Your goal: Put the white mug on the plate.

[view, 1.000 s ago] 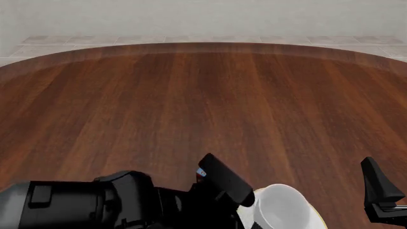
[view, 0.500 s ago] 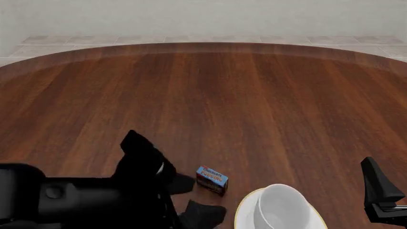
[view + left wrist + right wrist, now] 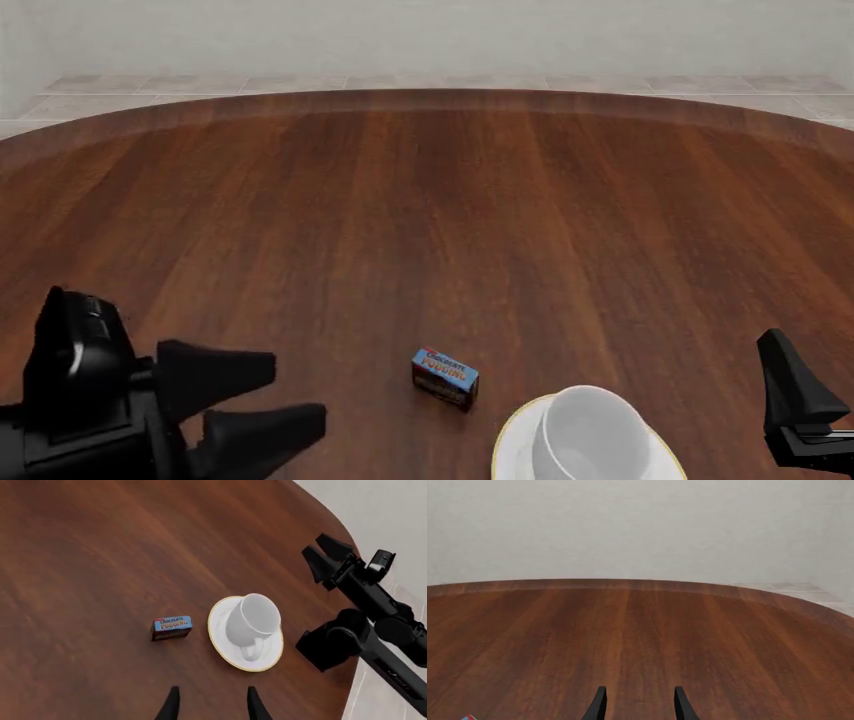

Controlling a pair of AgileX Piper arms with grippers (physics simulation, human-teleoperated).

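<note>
Wood table [image 3: 441, 200], my view from behind arms. Left gripper [image 3: 254, 398] spread open, holding nothing (low, near side). Right gripper [image 3: 638, 702] parted, empty too. Mug [image 3: 590, 432] upright on plate [image 3: 511, 445]; box [image 3: 445, 376] just beside plate.

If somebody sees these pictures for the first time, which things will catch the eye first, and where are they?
The white mug stands out most: it sits on the plate at the near right of the dark wooden table. Just left of the plate lies a small blue box. The left gripper is at the near left, open and holding nothing; the right gripper waits at the right edge.
</note>
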